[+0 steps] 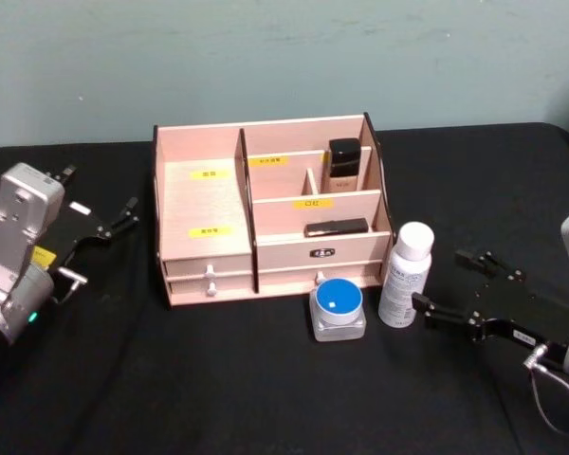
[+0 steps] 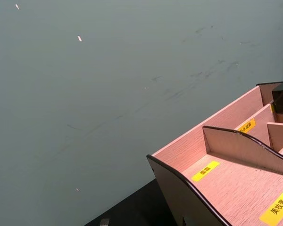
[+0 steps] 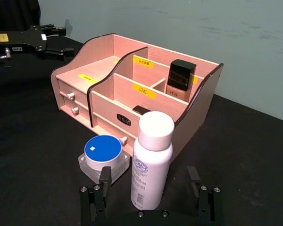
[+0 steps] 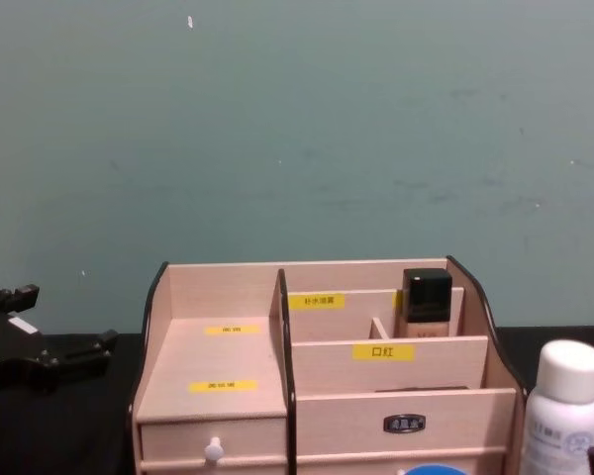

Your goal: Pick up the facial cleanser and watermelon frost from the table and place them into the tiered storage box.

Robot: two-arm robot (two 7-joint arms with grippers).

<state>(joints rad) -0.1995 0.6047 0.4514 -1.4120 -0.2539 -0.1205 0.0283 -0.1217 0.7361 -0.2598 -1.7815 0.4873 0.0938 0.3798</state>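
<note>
A plain blue-green wall (image 4: 297, 119) closes off the far side, matte and evenly lit, with faint scuffs and a few small white flecks. Nearer, a table (image 1: 266, 398) covered in black cloth stretches from left to right.

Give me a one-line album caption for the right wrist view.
Open right gripper facing a white plastic bottle beside a blue-lidded square jar, before the pale-wood tiered storage box.

Black table (image 1: 218, 379): storage box (image 1: 209, 256), bottle (image 1: 405, 275), jar (image 1: 338, 311)
</note>
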